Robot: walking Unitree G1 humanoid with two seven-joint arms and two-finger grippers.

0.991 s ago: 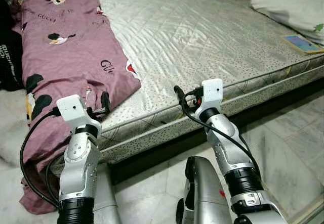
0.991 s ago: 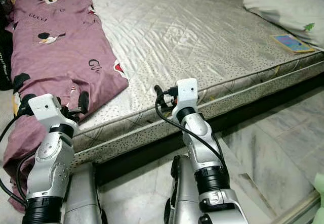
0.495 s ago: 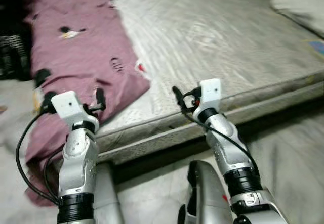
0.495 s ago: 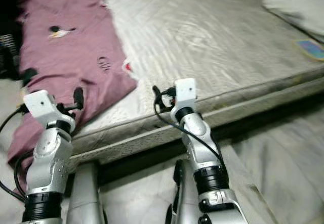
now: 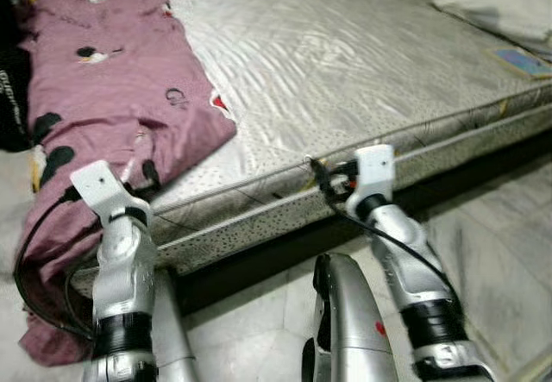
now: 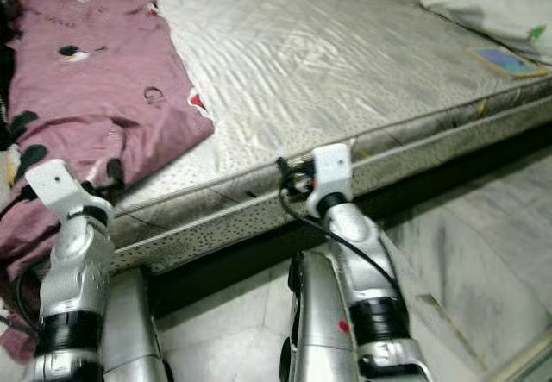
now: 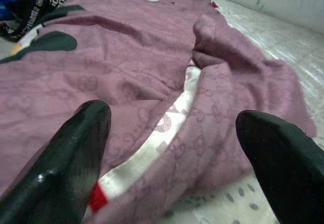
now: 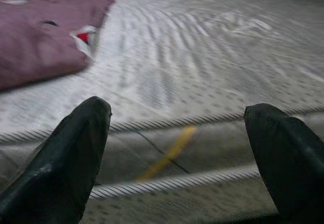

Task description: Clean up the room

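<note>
Reaching out low beside the bed, both arms. Purple blanket lying along the bed's left side, hanging off onto the floor. Left gripper spread wide, just over the blanket. Right gripper spread wide too, empty, facing the mattress edge.

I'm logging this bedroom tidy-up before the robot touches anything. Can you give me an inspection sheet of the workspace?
Surface: bare grey mattress, quilted, rippled sheen.
Job's things: purple blanket along the mattress's left side, its end hanging over the edge to the floor.
Clutter: white pillow at the far right corner; small flat book beside it.
Grippers: left gripper open, at the blanket's hanging end; right gripper open, facing the mattress edge, holding nothing.
Cables: black cable looping beside the left arm; another along the right arm.
Surroundings: pale tiled floor.
</note>
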